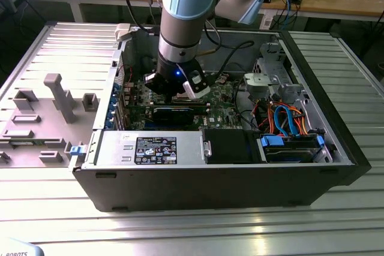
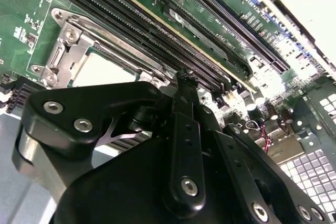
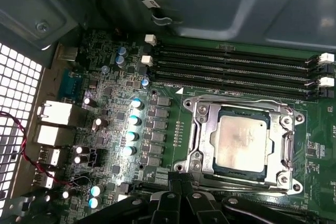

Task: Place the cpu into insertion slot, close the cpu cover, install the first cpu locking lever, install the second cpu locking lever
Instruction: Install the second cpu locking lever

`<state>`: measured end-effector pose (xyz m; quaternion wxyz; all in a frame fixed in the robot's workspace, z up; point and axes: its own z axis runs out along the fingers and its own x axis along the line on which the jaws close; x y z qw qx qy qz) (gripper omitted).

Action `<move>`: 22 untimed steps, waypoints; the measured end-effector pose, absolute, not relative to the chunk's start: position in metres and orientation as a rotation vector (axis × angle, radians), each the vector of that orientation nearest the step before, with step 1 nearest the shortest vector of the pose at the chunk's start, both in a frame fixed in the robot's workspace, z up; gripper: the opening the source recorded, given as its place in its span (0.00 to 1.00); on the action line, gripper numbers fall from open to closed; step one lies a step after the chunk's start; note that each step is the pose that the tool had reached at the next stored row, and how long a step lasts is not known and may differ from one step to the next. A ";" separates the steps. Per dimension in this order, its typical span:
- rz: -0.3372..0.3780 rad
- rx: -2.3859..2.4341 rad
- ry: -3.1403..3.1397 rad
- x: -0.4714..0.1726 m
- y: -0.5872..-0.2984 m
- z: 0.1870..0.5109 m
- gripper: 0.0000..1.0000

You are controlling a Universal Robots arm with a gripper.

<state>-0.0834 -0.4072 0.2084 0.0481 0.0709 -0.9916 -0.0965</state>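
Ribbed metal tabletop (image 1: 36, 46) carries an open computer case (image 1: 228, 172), and at upper centre of the exterior view the arm reaches down over the motherboard (image 1: 222, 112). In the first wrist view, lower right, the cpu (image 3: 244, 142) already sits in the insertion slot (image 3: 197, 132) with the cpu cover (image 3: 287, 145) apparently down around it; whether either locking lever is latched I cannot tell. In the second wrist view the gripper (image 2: 184, 85) shows jaws drawn narrow, holding nothing, near the socket's edge.
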 end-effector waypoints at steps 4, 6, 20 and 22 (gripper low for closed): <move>-0.300 0.217 -3.023 -0.084 -0.407 0.207 0.11; -0.302 0.216 -3.023 -0.084 -0.407 0.207 0.11; -0.353 0.219 -3.020 -0.084 -0.407 0.202 0.11; -0.358 0.219 -3.019 -0.084 -0.407 0.201 0.11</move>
